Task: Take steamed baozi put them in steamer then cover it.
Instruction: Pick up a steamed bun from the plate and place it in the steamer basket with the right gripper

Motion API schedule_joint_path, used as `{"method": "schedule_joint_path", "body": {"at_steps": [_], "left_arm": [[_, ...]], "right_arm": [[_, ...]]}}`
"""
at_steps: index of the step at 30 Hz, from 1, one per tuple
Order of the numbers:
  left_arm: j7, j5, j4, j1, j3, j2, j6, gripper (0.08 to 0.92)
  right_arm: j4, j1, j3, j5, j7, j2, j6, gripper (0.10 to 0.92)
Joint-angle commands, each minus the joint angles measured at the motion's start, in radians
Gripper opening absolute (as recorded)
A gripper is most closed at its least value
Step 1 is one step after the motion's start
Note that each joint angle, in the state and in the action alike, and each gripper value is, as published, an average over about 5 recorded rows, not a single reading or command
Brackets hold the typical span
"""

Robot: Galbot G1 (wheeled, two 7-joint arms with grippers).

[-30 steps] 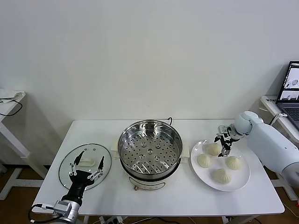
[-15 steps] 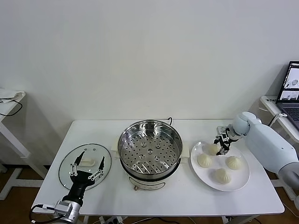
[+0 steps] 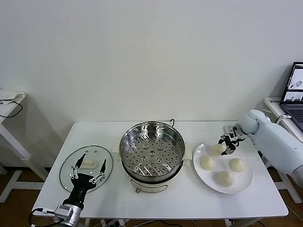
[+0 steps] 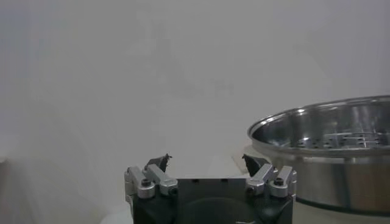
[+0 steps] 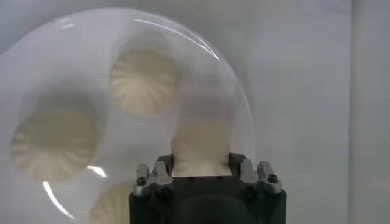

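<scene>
The steamer [image 3: 151,150] stands open at the table's middle, its perforated tray bare; its rim shows in the left wrist view [image 4: 329,137]. The cover [image 3: 86,166] lies flat at the left. My right gripper [image 3: 228,143] is shut on one baozi [image 3: 218,148] at the far edge of the white plate [image 3: 244,179], holding it just above the plate. In the right wrist view that baozi [image 5: 201,149] sits between my gripper's [image 5: 202,164] fingers. Three more baozi [image 3: 207,162] lie on the plate. My left gripper [image 3: 87,172] is open and empty over the cover's near edge; its wrist view shows it open [image 4: 206,162].
A laptop [image 3: 294,90] sits on a side table at the far right. Another small table [image 3: 9,101] stands at the far left. The plate's bare surface [image 5: 73,61] and the other baozi [image 5: 145,82] lie below the right gripper.
My right gripper has drawn slightly up with the baozi in its fingers. The left arm has not moved.
</scene>
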Motion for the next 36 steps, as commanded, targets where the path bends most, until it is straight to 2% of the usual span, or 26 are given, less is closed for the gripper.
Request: {"method": "schedule_joint_path", "body": {"at_steps": [1, 8, 14, 24, 36], "left_arm": [[-0.001, 0.0, -0.007, 0.003, 0.003, 0.001, 0.003, 0.823], [-0.001, 0.0, -0.029, 0.011, 0.005, 0.006, 0.014, 0.823], [-0.001, 0.002, -0.035, 0.019, 0.004, 0.005, 0.015, 0.823], [0.005, -0.001, -0.029, 0.024, -0.024, 0.012, 0.01, 0.823], [0.013, -0.015, -0.019, 0.018, -0.043, 0.028, 0.009, 0.823]], "right_arm": [[0.302, 0.331, -0.265, 0.157, -0.087, -0.146, 0.164, 0.611], [0.436, 0.649, -0.488, 0.184, -0.162, -0.082, 0.341, 0.612], [0.469, 0.78, -0.598, 0.192, -0.148, 0.092, 0.437, 0.616], [0.357, 0.781, -0.654, 0.171, -0.077, 0.387, 0.548, 0.614], [0.156, 0.606, -0.605, 0.115, -0.057, 0.535, 0.58, 0.613]]}}
